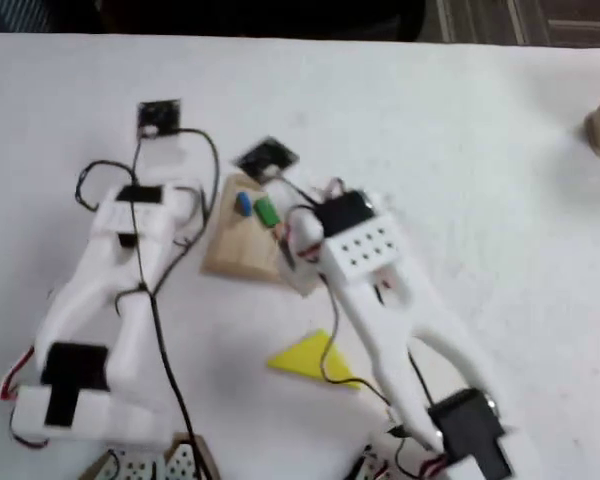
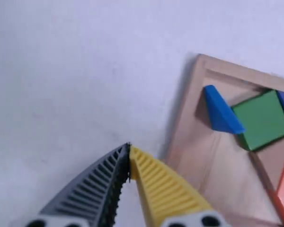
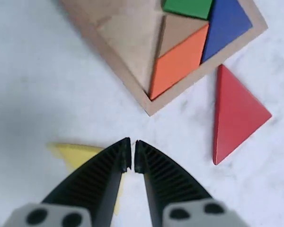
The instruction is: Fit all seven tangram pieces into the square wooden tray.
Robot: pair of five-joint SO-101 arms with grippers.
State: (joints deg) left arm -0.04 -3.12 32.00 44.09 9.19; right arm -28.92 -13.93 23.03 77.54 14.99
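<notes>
Tabletop [image 1: 460, 130] white, wooden tray [image 1: 230, 255] near middle, left hand [image 2: 128, 163] fingers together, right hand [image 3: 132, 158] likewise.

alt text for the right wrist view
The shut right gripper hangs over a white table near the wooden tray's corner; the tray holds a green piece, a blue piece and an orange piece. A red triangle lies beside the tray; a yellow triangle lies partly under the gripper.
</notes>
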